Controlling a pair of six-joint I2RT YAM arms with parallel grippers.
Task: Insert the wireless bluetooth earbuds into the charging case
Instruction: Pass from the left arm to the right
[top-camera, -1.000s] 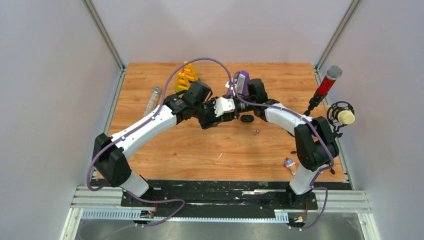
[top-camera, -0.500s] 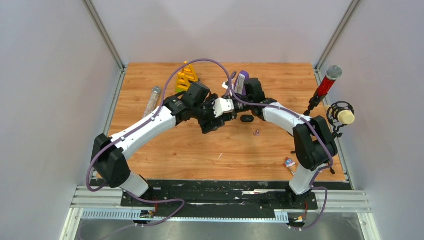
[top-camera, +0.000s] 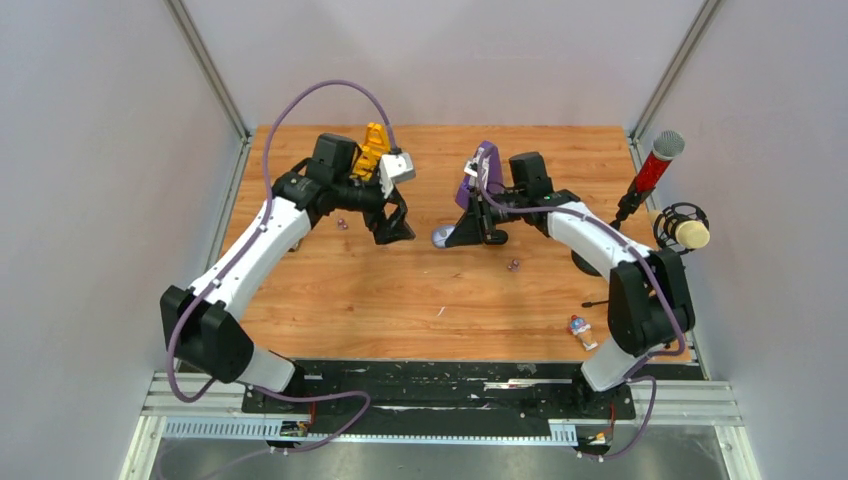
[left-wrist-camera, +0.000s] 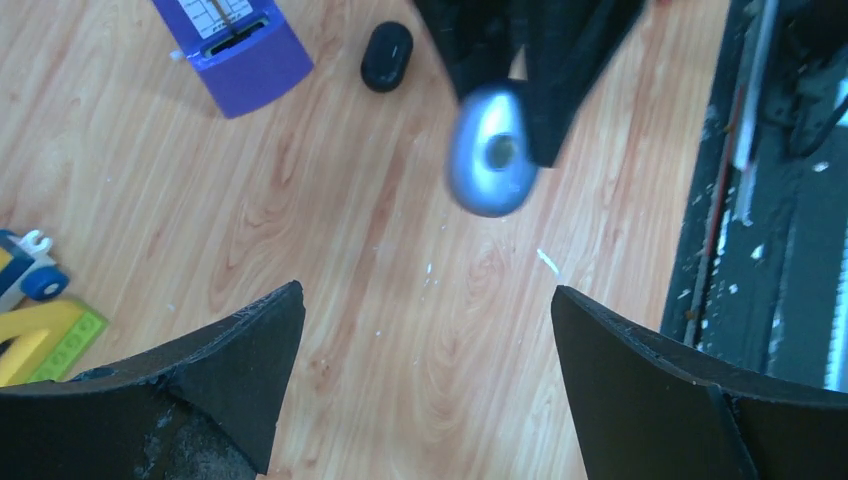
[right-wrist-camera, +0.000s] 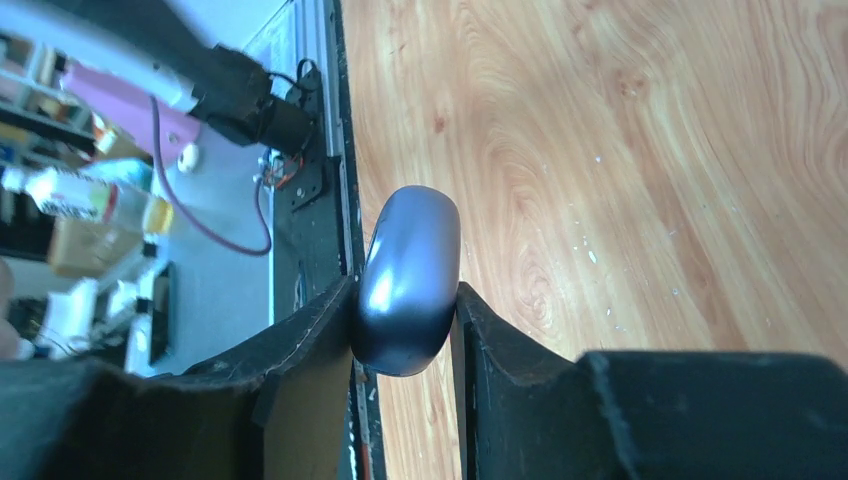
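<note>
Grey walls (top-camera: 100, 150) enclose wooden table (top-camera: 420, 295).

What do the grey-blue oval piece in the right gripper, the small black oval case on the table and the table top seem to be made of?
The grey-blue oval: probably smooth plastic, maybe with metallic paint; it has a soft sheen and a bright highlight.
The charging case: likely hard black plastic, slightly glossy; a small glint shows.
The table top: wood-grain surface; solid wood or laminate, cannot tell.

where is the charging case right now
In the left wrist view the charging case lies on the table near the top, just right of the purple block and left of the grey-blue oval lump held by the right gripper.
</note>
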